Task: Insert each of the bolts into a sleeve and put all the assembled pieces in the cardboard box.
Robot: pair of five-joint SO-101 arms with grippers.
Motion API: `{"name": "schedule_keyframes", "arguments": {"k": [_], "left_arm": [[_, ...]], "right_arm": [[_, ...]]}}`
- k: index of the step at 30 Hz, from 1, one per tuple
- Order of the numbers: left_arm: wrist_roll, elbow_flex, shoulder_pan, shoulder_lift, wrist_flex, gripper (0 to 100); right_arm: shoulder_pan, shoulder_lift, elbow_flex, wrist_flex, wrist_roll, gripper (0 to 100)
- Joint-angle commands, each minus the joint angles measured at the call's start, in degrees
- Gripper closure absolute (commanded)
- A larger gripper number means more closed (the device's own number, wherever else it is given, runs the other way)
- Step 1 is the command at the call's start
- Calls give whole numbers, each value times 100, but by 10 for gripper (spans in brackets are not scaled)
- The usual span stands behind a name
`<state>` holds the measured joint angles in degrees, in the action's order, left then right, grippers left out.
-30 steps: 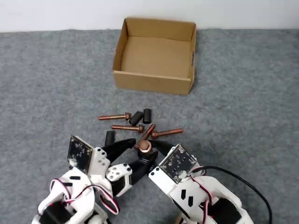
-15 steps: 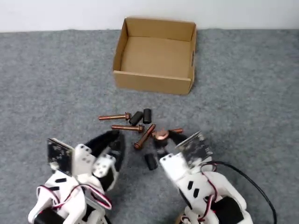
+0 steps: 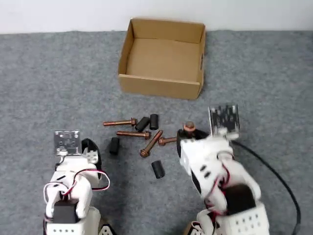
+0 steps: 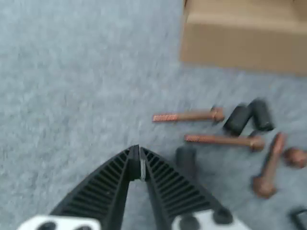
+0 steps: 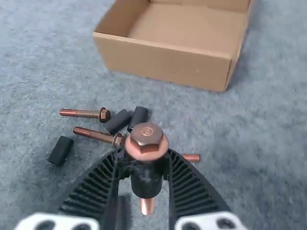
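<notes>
Right gripper (image 5: pixel 145 163): fingers grasp a sleeved bolt (image 5: pixel 146 139) upright, head up, presumably to keep it seated for carriage to the cardboard box (image 3: pixel 159 87) at its 11 o'clock. Left gripper (image 4: pixel 135 163): fingers clenched on nothing, at 9 o'clock of the loose bolts (image 3: pixel 133 133).

The light is bright, soft and even, falling from above, so the grey carpet (image 3: pixel 274 98) shows no hard shadows. Beyond the right claw (image 5: pixel 144 163), the cardboard box (image 5: pixel 168 62) throws a faint shadow on the carpet along one side, and its inner walls are slightly shaded. The hex head of the bolt (image 5: pixel 146 139) clamped in that claw carries a dull sheen without glare. Ahead of the left claw (image 4: pixel 135 155), closed tip to tip, the loose bolts (image 4: pixel 187 116) cast thin, pale shadows.
</notes>
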<state>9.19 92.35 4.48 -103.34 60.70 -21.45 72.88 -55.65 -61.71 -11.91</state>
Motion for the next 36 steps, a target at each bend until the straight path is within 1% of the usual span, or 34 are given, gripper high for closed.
{"name": "schedule_keyframes", "arguments": {"k": [1, 3, 5, 12, 17, 20, 25, 32, 36], "left_arm": [[-316, 295, 123, -53, -299, 995], [-360, 409, 114, -53, -334, 995], [-334, 409, 114, -53, -352, 995], [-343, 409, 114, -26, -167, 995], [-352, 418, 114, -26, -167, 995], [-360, 418, 114, -26, -158, 995], [-360, 418, 123, -18, -141, 995], [-360, 418, 123, -18, -141, 995], [-360, 418, 123, -18, -141, 995]], "right_arm": [[48, -1191, 1143, -4, -202, 991], [48, -1798, 1591, 13, -229, 991], [57, -2325, 1952, 242, -229, 991], [92, -3908, 2840, 1842, -202, 991], [532, -5147, 3543, 2844, -193, 991], [796, -5965, 4158, 3275, -193, 991], [989, -7345, 5380, 3380, -193, 991], [1077, -9341, 7112, 3336, -167, 991], [1112, -10281, 7727, 3310, 281, 991]]}}
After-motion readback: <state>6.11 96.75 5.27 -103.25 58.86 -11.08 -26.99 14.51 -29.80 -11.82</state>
